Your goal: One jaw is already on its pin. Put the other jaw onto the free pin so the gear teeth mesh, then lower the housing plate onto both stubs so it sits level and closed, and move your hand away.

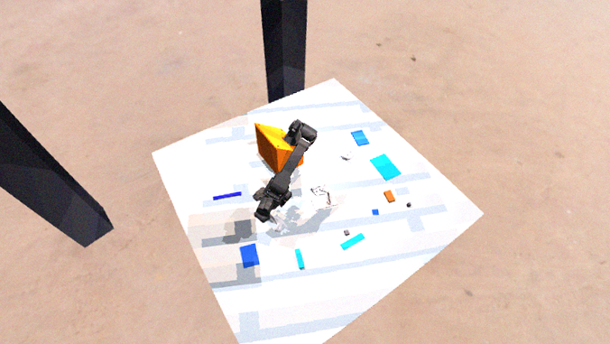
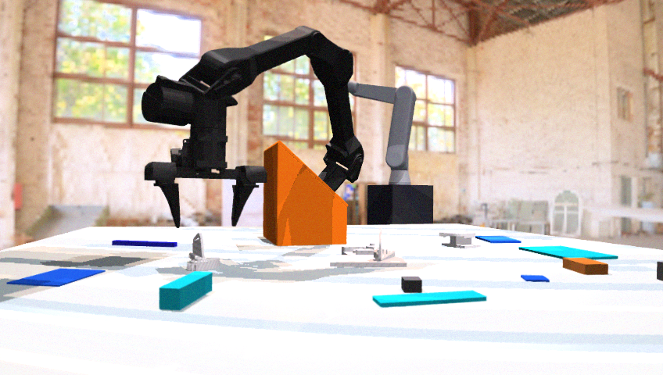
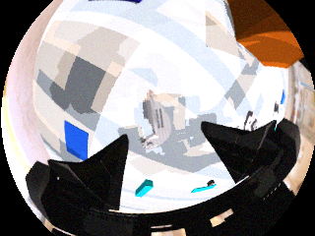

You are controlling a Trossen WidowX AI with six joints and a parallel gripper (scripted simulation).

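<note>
My gripper (image 2: 206,226) (image 3: 164,130) is open and empty, fingers pointing down. It hangs above a loose grey-white jaw (image 2: 198,248) (image 3: 159,120) (image 1: 277,224), which shows between the fingertips in the wrist view and rests on the table with its narrow part sticking up. The pale base (image 2: 344,264) lies flat to its right in the exterior view. Low parts and a thin upright part stand on the base; the mounted jaw and free pin are too small to tell apart. The pale housing plate (image 2: 456,239) (image 1: 345,155) lies apart, farther right.
An orange wedge block (image 2: 304,204) (image 1: 273,153) stands by the arm's foot. A cyan bar (image 2: 184,292) (image 1: 300,258) lies near the loose jaw. A blue sheet (image 1: 249,255), a black cube (image 2: 411,284), a cyan strip (image 2: 430,298) and an orange brick (image 2: 585,266) lie around.
</note>
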